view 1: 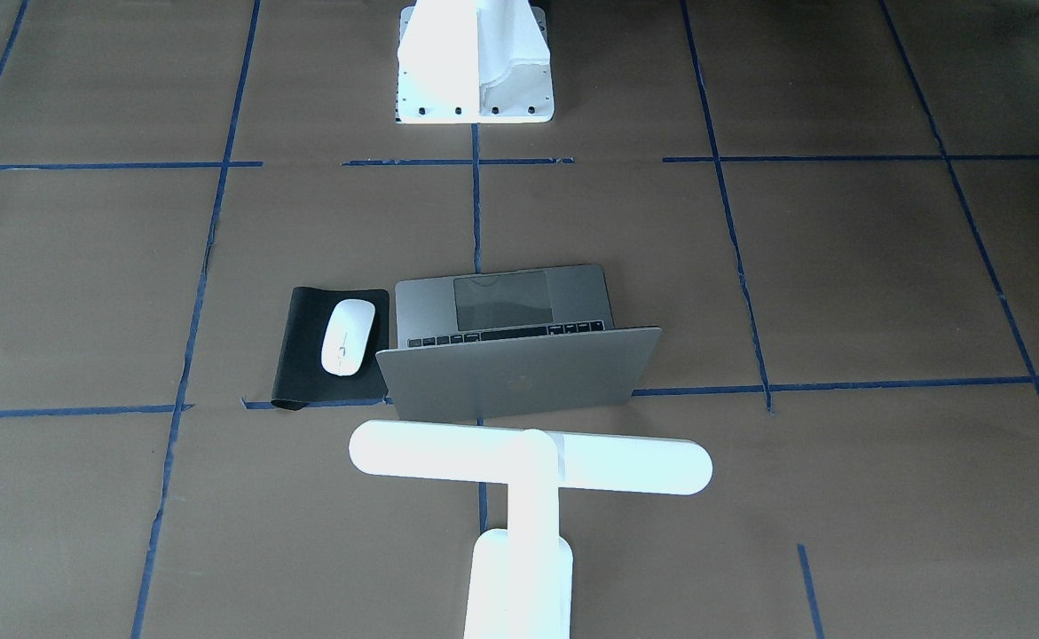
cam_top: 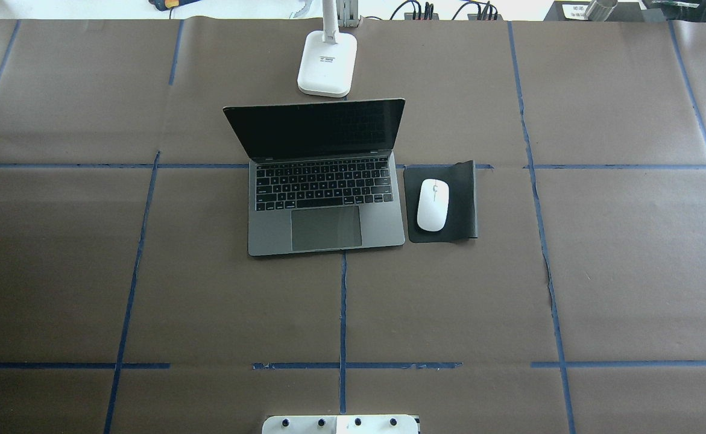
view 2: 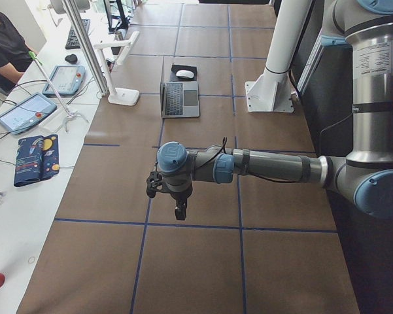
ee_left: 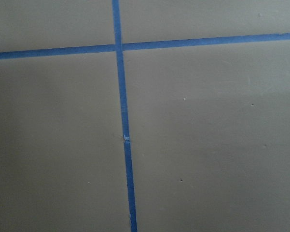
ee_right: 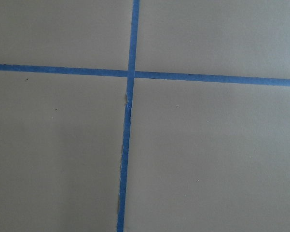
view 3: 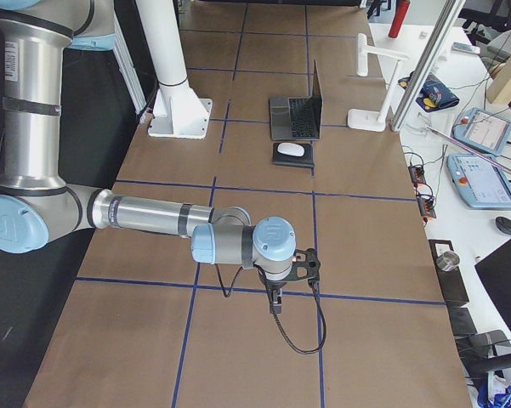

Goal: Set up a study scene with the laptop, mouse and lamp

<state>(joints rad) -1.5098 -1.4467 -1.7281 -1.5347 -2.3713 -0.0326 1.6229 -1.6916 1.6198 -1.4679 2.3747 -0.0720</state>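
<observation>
The setup looks essentially finished. The thin silver-grey metal laptop [cam_top: 326, 205] sits open at the middle of the brown paper-covered tabletop [cam_top: 630, 271], with its dark screen raised and its keyboard facing the robot. The small glossy white oval mouse [cam_top: 433, 204] lies at the laptop's 3 o'clock, on a black rectangular mat [cam_top: 464, 208] just beside the laptop's edge. The bright white T-shaped lamp [view 1: 625, 466] stands at the laptop's 12 o'clock, its base close behind the lid. I cannot tell whether the lamp is lit, and I see nothing else left to place. Both arms are well away from the group, out toward 9 and 3 o'clock. The left hand [view 2: 180, 214] and the right hand [view 3: 275, 304] hang over bare paper with nothing visible in either. They appear only in the side views, both are wide open, and both wrist views show only paper and blue tape lines. There is wide bare room at 9, 3 and 6 o'clock, up to the blocky white pedestal [view 1: 475, 71]. Room is tightest at 12 o'clock, where the lamp base stands near the far edge, with a post and cables just beyond. The gaps between laptop, mat and lamp are narrow.
</observation>
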